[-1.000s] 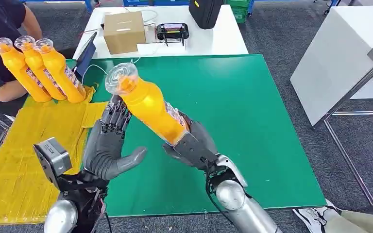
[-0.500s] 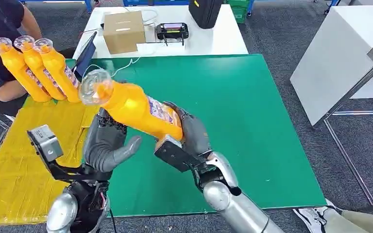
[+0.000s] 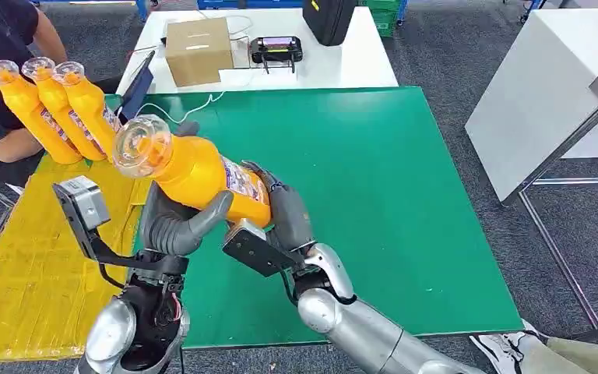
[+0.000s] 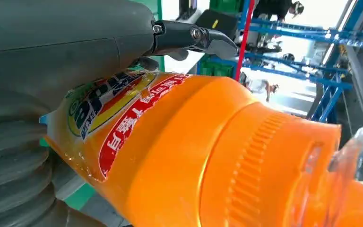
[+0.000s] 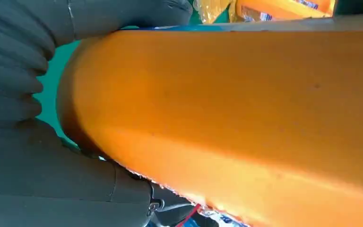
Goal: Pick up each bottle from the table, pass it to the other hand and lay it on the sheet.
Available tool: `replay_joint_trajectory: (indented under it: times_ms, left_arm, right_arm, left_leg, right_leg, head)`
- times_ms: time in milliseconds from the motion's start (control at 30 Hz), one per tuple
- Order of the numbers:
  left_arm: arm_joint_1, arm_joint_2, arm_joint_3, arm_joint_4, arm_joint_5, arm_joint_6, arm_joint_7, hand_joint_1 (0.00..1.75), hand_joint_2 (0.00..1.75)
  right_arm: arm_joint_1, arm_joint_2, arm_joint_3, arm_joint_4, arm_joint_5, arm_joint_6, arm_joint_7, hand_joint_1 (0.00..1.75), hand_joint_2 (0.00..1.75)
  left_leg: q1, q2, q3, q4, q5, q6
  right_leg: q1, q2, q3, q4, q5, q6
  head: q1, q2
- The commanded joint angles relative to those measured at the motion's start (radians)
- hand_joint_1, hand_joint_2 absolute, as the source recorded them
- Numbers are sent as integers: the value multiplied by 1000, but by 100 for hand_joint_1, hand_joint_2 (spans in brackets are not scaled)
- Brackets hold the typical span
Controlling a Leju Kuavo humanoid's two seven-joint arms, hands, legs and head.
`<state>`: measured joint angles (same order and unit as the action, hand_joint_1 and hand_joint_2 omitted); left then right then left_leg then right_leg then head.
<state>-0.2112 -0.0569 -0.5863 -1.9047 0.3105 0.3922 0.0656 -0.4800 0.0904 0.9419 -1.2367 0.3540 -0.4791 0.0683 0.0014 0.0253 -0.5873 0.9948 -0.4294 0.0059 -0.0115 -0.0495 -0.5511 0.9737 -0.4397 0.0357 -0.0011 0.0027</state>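
Mid-handover right now, by the look of it. Orange bottle (image 3: 202,173) up in the air over the near-left part of the green table (image 3: 374,179), tilted with the clear cap pointing up and left toward the yellow sheet (image 3: 39,234). Right hand (image 3: 280,218) wrapped round the bottom end, fingers closed on it. Left hand (image 3: 175,226) cupped under the middle, thumb curled across the front just below the label, dark fingers reaching round the far side (wrist view puts the palm right up against the label). Both gripping, so neither free yet. Probably deliberate: no letting go on the right until the left has a proper hold.

Makes sense to grab it mid-body too, as that looks near the balance point and leaves the base clear for the right hand to slide off. Tilt toward the sheet likely just follows from the direction of the pass.

Three more orange bottles (image 3: 54,109) already lying side by side at the far end of the sheet, caps pointing away and left, so this one looks like number four. Free spot just beside them, nearer the table.

Person in a dark top (image 3: 0,47) at the far-left corner, cardboard box (image 3: 197,48) on the white table (image 3: 358,66) behind.
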Motion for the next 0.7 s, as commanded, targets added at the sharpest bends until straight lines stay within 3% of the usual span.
replay_joint_trajectory:
  times_ms: [33, 700]
  left_arm:
    - [-78, 45, -94, 27, -14, 31, -56, 175, 175]
    - [-55, 59, -88, 21, -106, 12, -95, 175, 175]
  right_arm:
    - [-50, -20, 122, 123, -23, 5, 16, 175, 175]
    - [-38, -31, 102, 128, -30, -33, 22, 175, 175]
  left_leg:
    - [1, -3, 2, -1, 0, -1]
    - [2, -5, 1, 0, 0, -1]
  right_leg:
    - [1, 1, 3, -1, -1, -1]
    - [1, 1, 3, -1, -1, -1]
  head:
    - [0, 0]
    - [0, 0]
